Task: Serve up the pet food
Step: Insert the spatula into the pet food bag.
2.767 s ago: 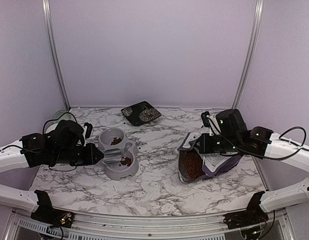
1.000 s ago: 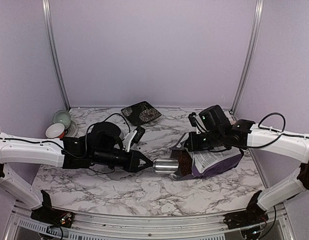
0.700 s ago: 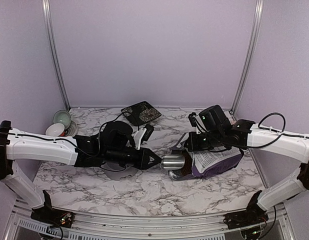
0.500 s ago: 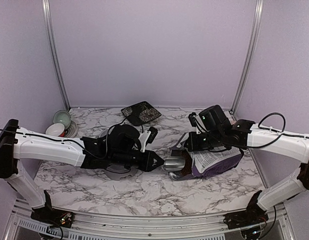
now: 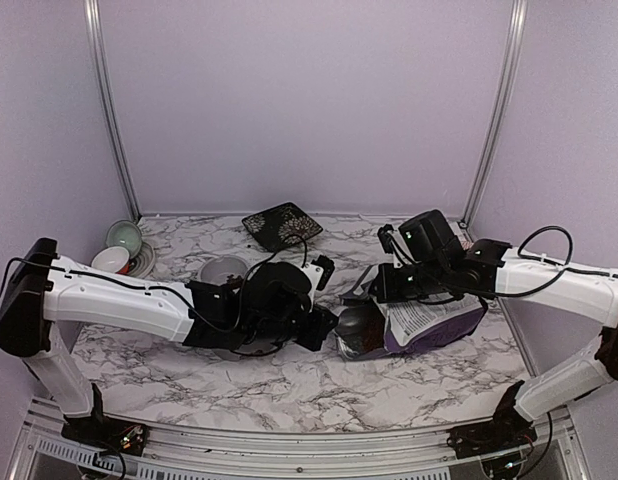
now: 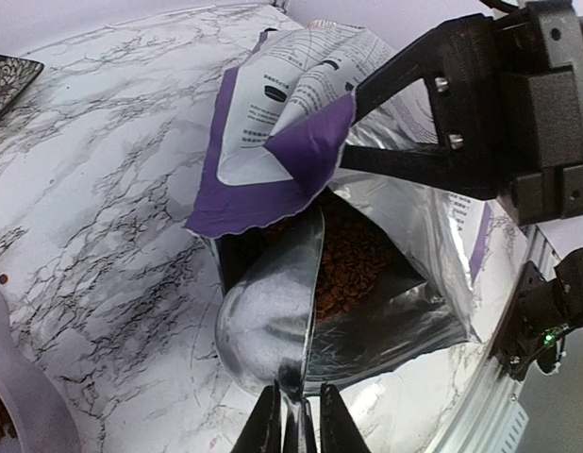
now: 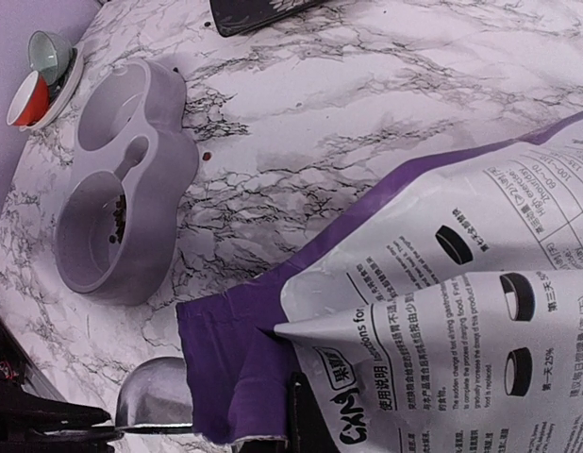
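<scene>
The purple-and-white bag [image 5: 434, 318] lies at the right with its mouth facing left. My right gripper [image 5: 387, 287] is shut on the bag's upper flap [image 7: 237, 363] and holds the mouth open. Inside the bag lies a heap of reddish-brown pet food [image 6: 350, 262]. My left gripper [image 6: 298, 393] is shut on the thin handle of the shiny metal scoop [image 6: 263, 311]. The scoop is turned on its side, its front end inside the bag mouth against the kibble. A few pellets [image 7: 116, 223] lie in the grey double bowl [image 7: 131, 160].
The double bowl [image 5: 225, 269] stands left of centre, partly behind my left arm. A dark patterned plate [image 5: 282, 225] sits at the back. Stacked cups on a saucer [image 5: 119, 250] are at the far left. Loose pellets [image 7: 206, 156] lie on the marble beside the bowl.
My left arm has reached further right and pushed the scoop into the bag mouth, rolling it onto its side. The right gripper has kept hold of the flap without moving.
</scene>
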